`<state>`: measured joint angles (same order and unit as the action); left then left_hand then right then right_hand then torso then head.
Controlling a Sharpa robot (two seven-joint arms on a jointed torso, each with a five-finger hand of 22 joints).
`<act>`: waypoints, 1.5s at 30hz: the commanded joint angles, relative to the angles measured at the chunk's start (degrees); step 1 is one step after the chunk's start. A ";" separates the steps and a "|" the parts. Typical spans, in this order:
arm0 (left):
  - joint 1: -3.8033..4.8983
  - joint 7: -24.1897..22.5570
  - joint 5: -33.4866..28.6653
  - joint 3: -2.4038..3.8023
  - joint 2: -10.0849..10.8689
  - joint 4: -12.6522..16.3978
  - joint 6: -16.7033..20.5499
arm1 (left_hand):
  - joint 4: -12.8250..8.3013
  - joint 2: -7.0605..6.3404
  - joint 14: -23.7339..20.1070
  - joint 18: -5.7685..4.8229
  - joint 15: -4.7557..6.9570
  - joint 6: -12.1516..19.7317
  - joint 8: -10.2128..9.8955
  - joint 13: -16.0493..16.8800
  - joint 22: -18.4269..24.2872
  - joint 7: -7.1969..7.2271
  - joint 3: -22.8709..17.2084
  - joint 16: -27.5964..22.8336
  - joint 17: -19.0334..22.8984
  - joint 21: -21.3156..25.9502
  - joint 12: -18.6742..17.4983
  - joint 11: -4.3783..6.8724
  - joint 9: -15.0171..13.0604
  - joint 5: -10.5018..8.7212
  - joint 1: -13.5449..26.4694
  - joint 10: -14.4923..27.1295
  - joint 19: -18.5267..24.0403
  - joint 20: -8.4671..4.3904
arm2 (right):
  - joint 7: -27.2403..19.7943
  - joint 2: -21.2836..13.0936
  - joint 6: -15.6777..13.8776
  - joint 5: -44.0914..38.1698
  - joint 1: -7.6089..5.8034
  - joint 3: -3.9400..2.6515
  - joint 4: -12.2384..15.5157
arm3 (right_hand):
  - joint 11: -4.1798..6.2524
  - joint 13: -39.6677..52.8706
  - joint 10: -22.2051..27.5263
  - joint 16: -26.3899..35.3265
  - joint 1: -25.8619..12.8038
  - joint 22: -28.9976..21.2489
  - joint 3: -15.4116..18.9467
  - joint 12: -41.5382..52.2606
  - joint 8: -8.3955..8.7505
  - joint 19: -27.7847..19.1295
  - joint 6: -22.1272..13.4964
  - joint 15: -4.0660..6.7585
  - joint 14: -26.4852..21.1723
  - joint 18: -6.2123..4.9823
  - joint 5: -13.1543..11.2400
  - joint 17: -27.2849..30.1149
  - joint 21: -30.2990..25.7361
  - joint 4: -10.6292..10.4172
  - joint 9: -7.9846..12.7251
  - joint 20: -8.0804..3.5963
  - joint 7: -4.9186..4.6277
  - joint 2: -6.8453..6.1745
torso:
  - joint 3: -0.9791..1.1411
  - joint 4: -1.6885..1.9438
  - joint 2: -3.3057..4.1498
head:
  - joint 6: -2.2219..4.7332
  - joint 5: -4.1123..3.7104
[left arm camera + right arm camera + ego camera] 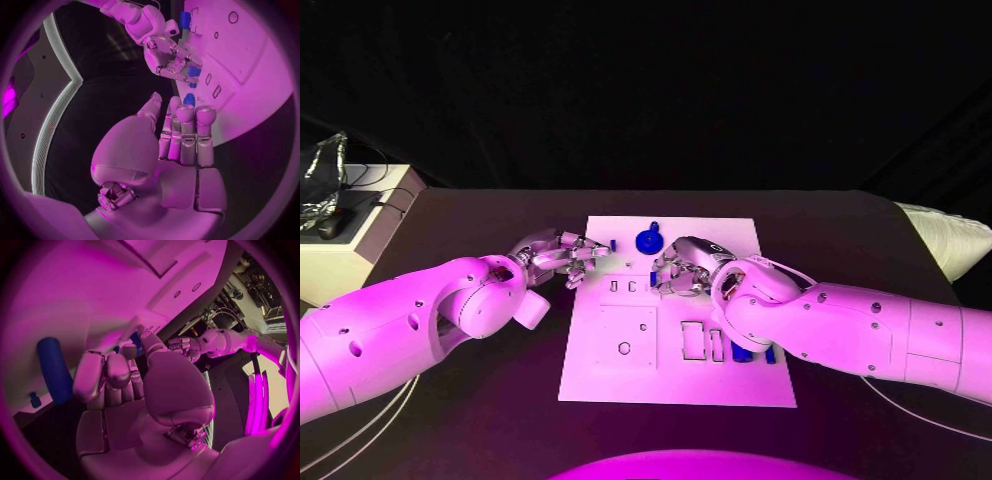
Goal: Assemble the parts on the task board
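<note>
Here the right hand [682, 268] sits over the middle of the board [678, 385], its fingers curled down round a small blue part [194, 71] that the left wrist view shows between the fingertips, just above the small slots [626, 287] near the board's centre. From that I judge the step in hand to be seating this part into one of those slots. The left hand [560, 255] hovers at the board's left edge, fingers held close together and nearly straight in its own wrist view; I see nothing in them, though a blue piece [189, 99] shows just past the fingertips and I cannot tell whether they touch it. A larger blue knob [648, 240] stands at the board's far edge, and a blue cylinder [53, 369] lies on the board near its right edge, beside the right forearm. The next move likely calls for lining the pinched part squarely over its slot and pressing straight down; a tilt could jam it.
</note>
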<state>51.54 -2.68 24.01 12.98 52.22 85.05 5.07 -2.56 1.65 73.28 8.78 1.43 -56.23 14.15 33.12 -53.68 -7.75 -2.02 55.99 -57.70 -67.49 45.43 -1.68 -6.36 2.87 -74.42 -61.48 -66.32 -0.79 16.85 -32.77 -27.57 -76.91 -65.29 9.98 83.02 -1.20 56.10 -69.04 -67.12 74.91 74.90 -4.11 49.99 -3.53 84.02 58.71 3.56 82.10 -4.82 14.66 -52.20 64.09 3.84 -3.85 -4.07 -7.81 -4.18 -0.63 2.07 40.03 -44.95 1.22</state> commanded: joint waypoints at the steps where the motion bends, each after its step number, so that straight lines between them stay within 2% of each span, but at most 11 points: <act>1: 0.01 -0.01 -0.13 0.04 -0.07 0.05 -1.38 | -0.69 -0.06 -0.15 -0.10 -0.07 0.00 -0.37 -0.09 -0.17 -0.44 -0.17 -0.15 -0.13 0.12 -0.09 -0.33 0.10 0.03 -0.86 0.18 0.11 0.14 | -1.44 -0.36 -2.18 0.39 0.13 0.07 0.25 | -0.23 -0.39 0.66 0.53 -0.33 8.61 0.05 -0.43 -0.24 4.28 -2.13 -0.61 0.09 -0.68 -3.74 0.21 -0.59 -1.19 0.02 0.31 -0.79 -1.49 | 0.00 0.02 0.01 | 0.02 0.04; 4: 0.01 0.05 -0.07 0.04 -0.05 0.03 -1.53 | -0.80 -0.07 -0.15 -0.10 -0.06 0.00 -0.38 -0.09 -0.19 -0.45 -0.20 -0.17 -0.12 0.13 -0.09 -0.33 0.11 0.03 -0.96 0.18 0.10 0.13 | -2.38 -0.65 -3.49 1.03 0.13 0.07 0.47 | -0.60 -0.80 0.87 0.54 0.06 8.60 -0.94 -0.26 -0.42 4.30 -4.08 -0.92 0.10 -0.82 -5.14 0.16 -0.72 -4.95 -0.08 0.63 -1.26 -4.15 | 0.00 0.00 -0.01 | 0.07 0.03; 8: 0.01 0.09 0.00 0.04 -0.05 0.01 -1.66 | -0.99 -0.08 -0.18 -0.11 -0.09 0.11 -0.52 -0.12 -0.30 -0.52 -0.24 -0.20 -0.12 0.20 -0.10 -0.37 0.20 0.03 -0.99 0.20 0.10 0.12 | -4.24 -1.26 -5.67 2.35 0.13 0.06 1.06 | -0.73 -1.40 1.05 0.62 1.58 8.69 1.69 0.22 -0.37 4.33 -4.62 -1.01 0.14 -0.89 -3.93 0.27 -0.50 -8.68 -0.05 0.80 -1.41 -5.06 | -0.01 0.00 -0.01 | 0.13 0.08; 18: 0.01 1.27 2.62 0.04 -0.18 -0.06 -1.31 | 0.08 -0.88 1.29 -0.24 -0.15 1.17 -1.50 -0.06 -1.34 -0.71 0.98 2.27 -1.88 -0.38 0.32 -0.51 0.65 0.01 0.98 -0.48 -0.65 0.09 | -14.50 -4.66 -10.92 12.31 -0.64 -0.22 3.16 | -0.70 -1.74 1.08 0.71 1.32 8.64 2.40 0.46 -0.40 4.32 -4.25 -0.97 0.09 -0.94 -4.26 0.46 -0.61 -10.71 -0.06 0.79 -1.27 -5.70 | 0.02 -0.05 -0.07 | 0.50 -0.01; 26: 0.64 8.67 8.37 0.06 -0.18 0.57 -1.53 | 5.53 -0.65 6.35 -0.95 0.58 0.96 -0.86 3.73 -5.49 0.24 3.47 10.98 -8.40 -3.31 6.30 0.25 0.26 0.00 7.72 -3.70 -4.38 -0.57 | -26.38 -9.52 -5.30 33.17 -3.96 -0.71 3.74 | -0.41 -1.52 1.40 0.48 0.33 8.88 4.05 0.73 -0.70 4.29 -2.53 -0.77 0.08 -0.67 -1.81 0.21 -0.11 -6.13 -0.09 0.58 -0.85 -0.87 | 0.17 -0.03 -0.21 | 0.94 -0.05; 32: 3.17 19.34 13.13 0.06 -0.46 1.08 -4.82 | 8.37 0.53 7.64 -1.21 0.79 0.76 0.08 5.47 -7.70 0.43 4.80 12.81 -9.94 -4.87 7.74 0.43 -0.30 0.04 10.29 -4.14 -6.20 -0.85 | -27.84 -12.68 -1.64 42.42 -6.43 -0.88 3.39 | -0.02 -0.84 1.08 -0.15 -0.94 9.11 6.25 1.38 -1.36 4.37 -0.85 -0.49 0.22 -0.43 1.63 -0.56 0.82 -3.35 -0.28 0.34 -0.30 1.33 | 0.55 -0.40 -0.66 | 1.34 0.09; 37: 5.90 25.32 17.61 0.00 -2.03 1.02 -7.42 | 7.82 1.16 8.62 -1.68 1.30 -0.75 1.84 6.39 -10.30 1.22 3.54 14.27 -11.37 -6.46 7.96 1.12 -1.41 0.12 7.97 -5.00 -7.94 -1.01 | -27.50 -14.16 0.29 45.87 -7.29 -0.92 2.04 | 0.63 -0.50 0.91 -0.21 -2.28 9.14 7.07 1.51 -3.02 4.36 2.03 -0.07 0.22 -0.30 4.17 -0.70 1.07 -3.34 -1.85 0.00 0.85 2.07 | 1.04 -0.61 -1.28 | 0.97 0.39; 38: 6.35 26.50 18.21 -0.05 -2.52 0.92 -8.04 | 8.03 -2.00 8.64 -1.70 1.65 -0.50 1.97 6.51 -10.59 1.07 -2.83 14.39 -11.56 -6.61 7.60 1.49 -2.01 0.60 8.56 -5.06 -8.12 -1.33 | -27.37 -14.30 0.58 46.22 -7.38 -0.92 1.63 | 0.89 -0.50 0.94 -0.17 -2.93 9.13 7.42 1.38 -3.43 4.36 2.39 0.12 0.21 -0.25 4.70 -0.71 1.07 -3.41 -2.72 -0.18 1.16 2.17 | 1.13 -0.62 -1.41 | 0.87 0.41; 39: 6.68 27.39 18.69 -0.13 -2.93 0.81 -8.55 | 8.84 -2.83 8.65 -1.79 1.45 -0.75 2.35 6.66 -10.83 1.64 -7.03 14.41 -11.66 -6.69 7.46 1.55 -2.67 0.44 9.95 -5.28 -8.21 -1.41 | -27.28 -14.38 0.74 46.43 -7.43 -0.92 1.28 | 0.97 -0.46 0.91 -0.12 -3.45 9.11 7.68 1.31 -3.72 4.35 2.49 0.17 0.22 -0.19 4.88 -0.70 1.04 -3.39 -3.56 -0.31 1.29 2.32 | 1.21 -0.63 -1.51 | 0.78 0.43; 41: 7.70 29.22 20.04 -0.63 -4.15 0.36 -9.57 | 9.66 -6.82 8.75 -1.96 1.51 -0.29 3.10 7.21 -11.46 1.69 -17.07 14.40 -11.84 -6.86 7.00 1.65 -4.76 0.18 12.88 -5.53 -8.45 -1.52 | -27.10 -14.43 1.02 46.66 -7.52 -0.93 0.41 | 1.04 -0.37 0.87 -0.08 -3.82 9.08 7.95 1.13 -4.20 4.34 2.34 0.29 0.26 -0.08 4.91 -0.75 0.96 -3.00 -5.48 -0.51 1.47 2.58 | 1.40 -0.71 -1.71 | 0.64 0.56; 45: 10.26 31.64 21.90 -2.85 -6.90 -1.14 -10.18 | 10.73 -9.03 8.82 -2.02 1.57 0.21 3.75 7.68 -11.82 1.67 -19.79 14.44 -11.99 -6.89 6.81 1.40 -6.49 0.02 15.83 -5.70 -8.57 -1.52 | -26.94 -14.40 1.35 46.56 -7.59 -0.93 -0.85 | 1.07 -0.05 0.71 0.08 -4.09 9.06 8.20 0.95 -4.31 4.31 1.50 0.28 0.31 0.02 5.00 -0.78 0.95 -2.32 -9.04 -0.64 1.48 2.94 | 1.54 -0.74 -1.97 | 0.29 0.65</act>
<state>61.31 23.64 41.78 10.10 45.92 84.24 -1.67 7.99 -7.18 81.90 7.89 2.87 -56.52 17.61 40.77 -65.45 -6.02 -21.53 70.23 -69.65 -74.17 52.53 -0.19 -12.67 3.10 -59.09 -67.00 -74.57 -2.45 -9.00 -47.21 -28.85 -32.59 -72.85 9.08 82.49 -0.66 55.97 -68.34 -67.13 71.23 74.93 4.12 51.28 -7.52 83.93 60.86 3.59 82.32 -4.81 19.32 -52.93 64.82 1.20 -12.06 -4.42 -6.57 -1.29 0.66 1.41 38.42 -44.44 1.80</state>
